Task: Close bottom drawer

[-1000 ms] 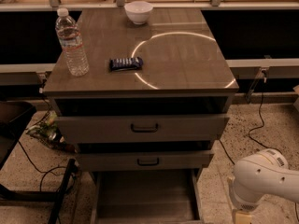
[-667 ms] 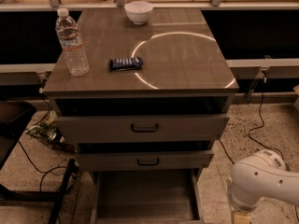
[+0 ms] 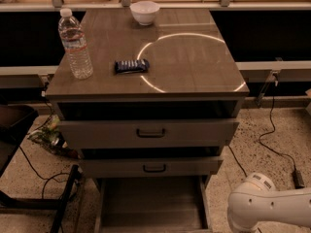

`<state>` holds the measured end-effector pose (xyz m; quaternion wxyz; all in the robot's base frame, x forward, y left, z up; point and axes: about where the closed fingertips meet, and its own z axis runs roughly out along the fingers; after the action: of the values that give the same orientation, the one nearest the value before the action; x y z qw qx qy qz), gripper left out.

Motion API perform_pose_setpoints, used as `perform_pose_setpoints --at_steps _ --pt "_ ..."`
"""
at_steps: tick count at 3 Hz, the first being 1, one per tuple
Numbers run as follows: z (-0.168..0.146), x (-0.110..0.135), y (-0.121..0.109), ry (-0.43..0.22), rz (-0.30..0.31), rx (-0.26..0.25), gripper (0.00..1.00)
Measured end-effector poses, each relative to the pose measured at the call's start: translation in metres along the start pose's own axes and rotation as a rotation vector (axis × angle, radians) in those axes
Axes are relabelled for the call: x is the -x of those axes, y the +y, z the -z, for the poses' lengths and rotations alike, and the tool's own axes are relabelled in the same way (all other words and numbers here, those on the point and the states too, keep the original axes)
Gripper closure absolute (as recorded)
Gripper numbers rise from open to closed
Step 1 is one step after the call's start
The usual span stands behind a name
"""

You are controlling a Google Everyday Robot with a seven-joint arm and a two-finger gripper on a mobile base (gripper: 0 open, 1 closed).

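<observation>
The bottom drawer point(image 3: 150, 203) is pulled far out at the foot of the grey cabinet. I see its long, shallow grey tray. Its front panel and handle are cut off by the lower edge of the camera view. Above it, the middle drawer front point(image 3: 153, 167) and the top drawer front point(image 3: 148, 132) each stand slightly out. A white arm segment point(image 3: 265, 205) is at the lower right, beside the open tray's right side. The gripper is out of view, below or beyond the frame.
On the cabinet top stand a water bottle point(image 3: 75, 45), a dark snack packet point(image 3: 131, 66) and a white bowl point(image 3: 145, 12). Cables point(image 3: 272, 144) run over the speckled floor at right. A black stand leg point(image 3: 63, 198) and more cables lie at left.
The white arm segment has shifted a little left and lower, closer to the open tray's right side. The drawers and the objects on top have not moved.
</observation>
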<state>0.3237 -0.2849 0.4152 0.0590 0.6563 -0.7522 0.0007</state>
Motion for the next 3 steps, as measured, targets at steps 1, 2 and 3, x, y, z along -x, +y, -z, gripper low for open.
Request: perform_pose_setpoints --at_steps 1,2,3 --pt "-0.062 0.002 0.002 0.015 0.03 0.034 0.49" --pt "-0.106 0.006 0.005 -0.006 0.05 0.073 0.72" --pt "-0.145 0.007 0.01 -0.041 0.048 0.119 0.96"
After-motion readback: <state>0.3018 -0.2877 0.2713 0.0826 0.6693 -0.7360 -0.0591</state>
